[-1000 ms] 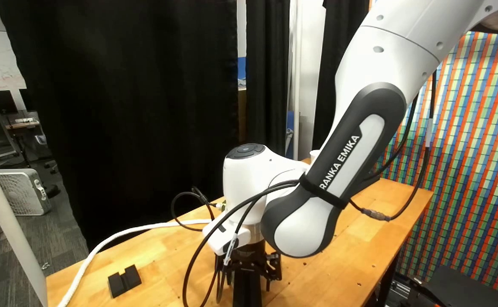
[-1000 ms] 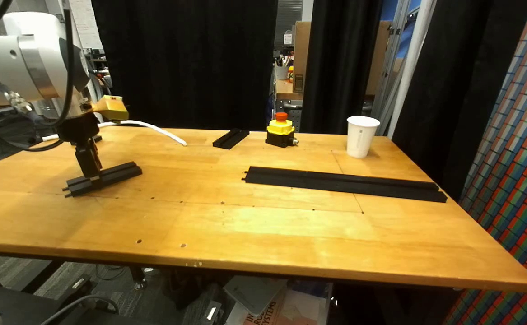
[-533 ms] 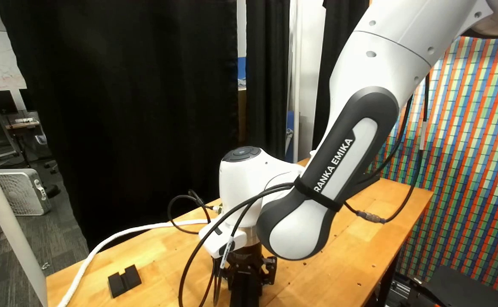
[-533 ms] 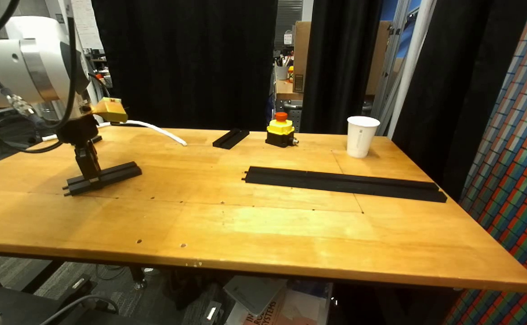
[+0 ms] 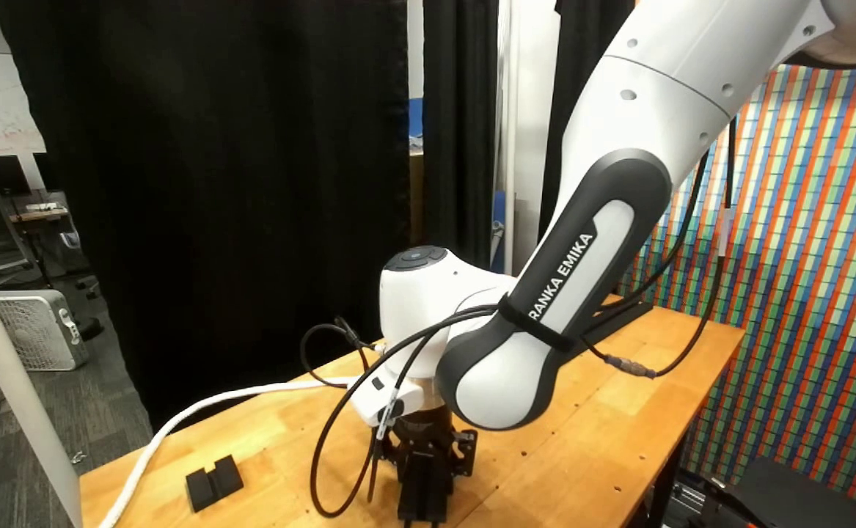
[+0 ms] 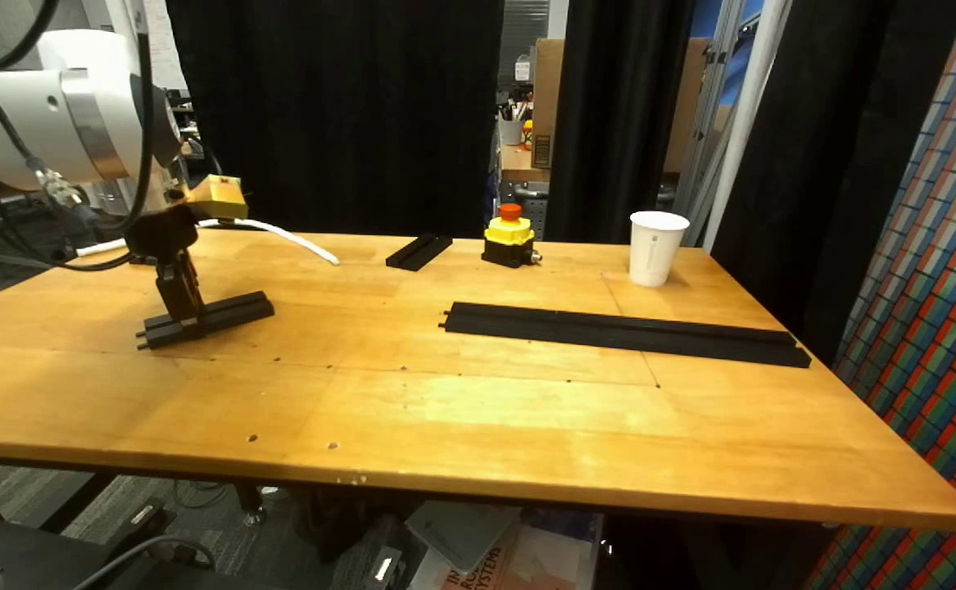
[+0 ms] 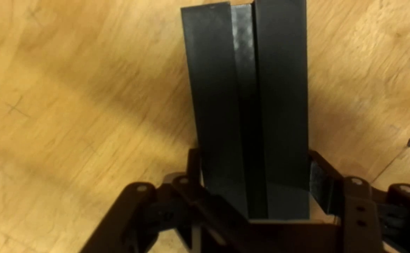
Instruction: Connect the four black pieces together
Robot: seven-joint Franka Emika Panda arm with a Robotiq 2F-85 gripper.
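Claw: gripping 1 bar; you've jaws against both its long sides.
Bar, 1 pc: matte blk, grooved lengthwise, 2 pins at 1 end; sits betw. your claw's jaws, down by worktop, touching it or not unclear.
Strip, 1 pc: blk, long, grooved; flat on worktop, well apart from your claw, pinned end twd it; no. of bars in it unclear.
Short pc, blk: flat, apart from claw, closer to it than e-stop (red/yel/blk).
Cup, 1, wht: upright, farther from your claw than e-stop.
Block, 1, small, blk: apart from claw.
Cable, wht: passes behind your claw in an exterior view.
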